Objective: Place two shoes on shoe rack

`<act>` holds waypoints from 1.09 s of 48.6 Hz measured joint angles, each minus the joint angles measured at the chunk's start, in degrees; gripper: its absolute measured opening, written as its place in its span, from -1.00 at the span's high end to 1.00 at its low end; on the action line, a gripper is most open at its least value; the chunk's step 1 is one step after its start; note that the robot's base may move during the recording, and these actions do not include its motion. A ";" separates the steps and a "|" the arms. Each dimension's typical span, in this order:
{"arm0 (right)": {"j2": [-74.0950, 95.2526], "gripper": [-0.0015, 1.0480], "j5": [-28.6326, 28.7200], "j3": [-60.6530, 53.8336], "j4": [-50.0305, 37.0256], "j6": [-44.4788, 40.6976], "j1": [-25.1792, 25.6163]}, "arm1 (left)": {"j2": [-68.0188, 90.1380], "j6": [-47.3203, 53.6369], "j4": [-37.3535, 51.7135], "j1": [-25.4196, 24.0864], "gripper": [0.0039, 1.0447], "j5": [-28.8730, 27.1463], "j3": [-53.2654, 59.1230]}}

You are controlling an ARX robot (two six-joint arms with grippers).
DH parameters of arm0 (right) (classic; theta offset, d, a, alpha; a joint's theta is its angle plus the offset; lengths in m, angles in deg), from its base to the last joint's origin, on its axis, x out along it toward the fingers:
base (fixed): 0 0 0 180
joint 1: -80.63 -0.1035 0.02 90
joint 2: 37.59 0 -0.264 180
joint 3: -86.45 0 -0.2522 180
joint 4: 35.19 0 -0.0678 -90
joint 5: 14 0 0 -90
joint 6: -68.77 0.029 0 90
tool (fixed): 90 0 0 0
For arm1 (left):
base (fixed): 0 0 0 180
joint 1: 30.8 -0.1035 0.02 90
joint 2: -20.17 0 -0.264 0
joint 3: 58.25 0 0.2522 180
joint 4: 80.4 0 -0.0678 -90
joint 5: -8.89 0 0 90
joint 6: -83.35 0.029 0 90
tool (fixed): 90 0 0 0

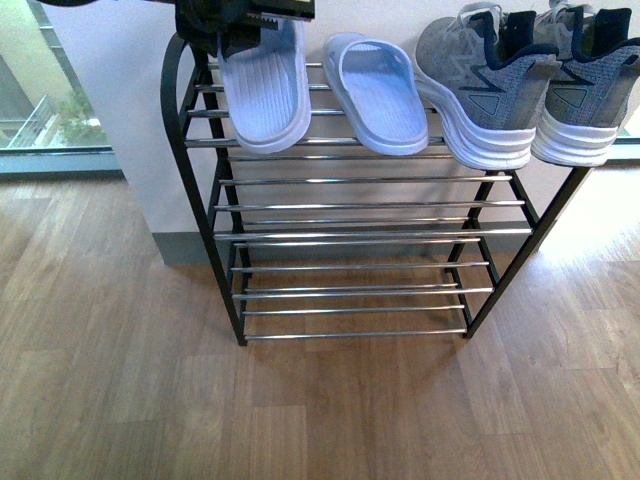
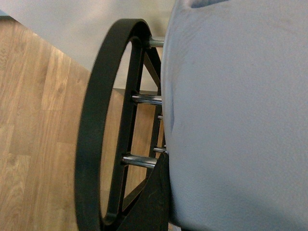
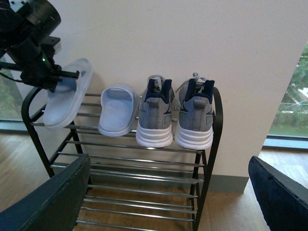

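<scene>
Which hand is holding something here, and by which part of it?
The left hand grips the left blue slipper by its upper strap, over the rack. The right hand is open, holding nothing.

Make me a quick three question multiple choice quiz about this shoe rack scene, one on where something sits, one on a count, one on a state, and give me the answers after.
1. Where do the grey sneakers sit on the shoe rack?
A. Top shelf
B. Bottom shelf
C. On the floor

2. How many pieces of footwear are on the top shelf?
A. Two
B. Three
C. Four

3. What state is the outer blue slipper in?
A. Lying upside down on the floor
B. Held at its upper strap by the left pincer
C. Resting untouched

Answers:
1. A, both sneakers stand on the top rods.
2. C, two sneakers plus two slippers, counting the second slipper.
3. B, the right wrist view shows the pincer gripping it.
</scene>
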 joint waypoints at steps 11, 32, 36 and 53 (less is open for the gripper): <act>0.00 -0.82 0.00 0.00 0.00 0.00 0.00 | 8.74 0.04 -4.74 0.00 0.97 -0.77 -12.00; 0.00 -0.82 -0.02 0.00 0.00 0.00 0.00 | -9.51 -0.77 12.02 -0.09 -0.48 10.67 13.05; 0.00 -0.82 0.00 0.00 0.00 0.00 0.00 | -17.99 1.38 16.92 -0.09 -0.72 7.50 21.92; 0.00 -0.82 -0.02 0.00 0.00 0.02 0.00 | -58.51 33.05 66.29 -4.04 -0.78 -13.14 73.40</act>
